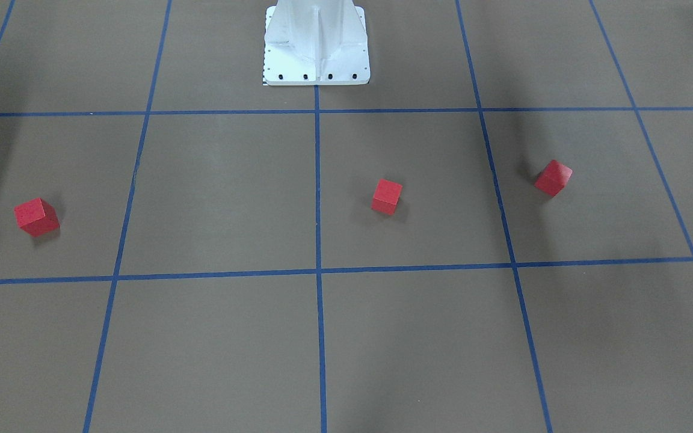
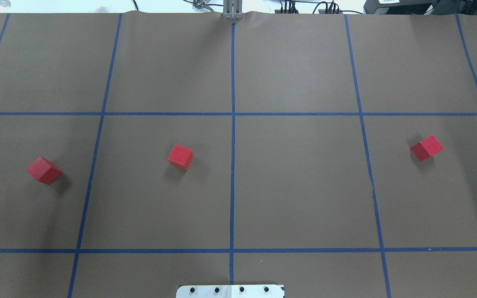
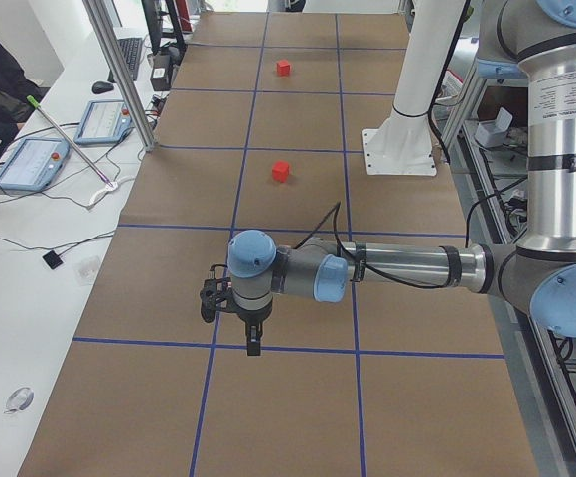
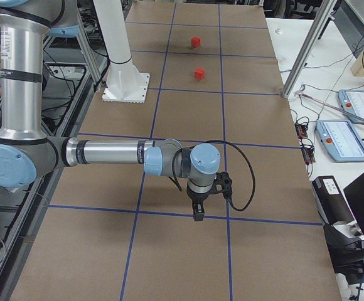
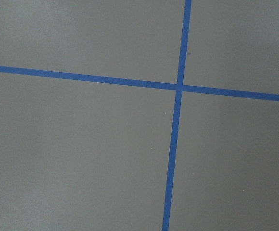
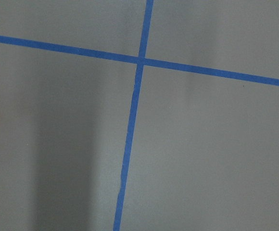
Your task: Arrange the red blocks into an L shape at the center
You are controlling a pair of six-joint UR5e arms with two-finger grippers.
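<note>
At the very first step, with none of the three red blocks gathered. Lying well apart in one loose row across the bench [image 2: 296, 198]: the left block [image 2: 44, 170] near the left end, the middle block [image 2: 180, 157] just to the left of the center [image 2: 232, 182], the right block [image 2: 427, 147] near the right end. Hanging above the bench toward its two ends and pointing down, the left gripper [image 3: 253, 336] and the right gripper [image 4: 198, 212]; not possible to tell from these side views whether apart or together. Probably next: lower over an outer block, turn the jaws square to its faces, close, carry it beside the middle block. Worth care with rotation, both outer blocks sitting turned against the tape lines [image 2: 232, 82].
</note>
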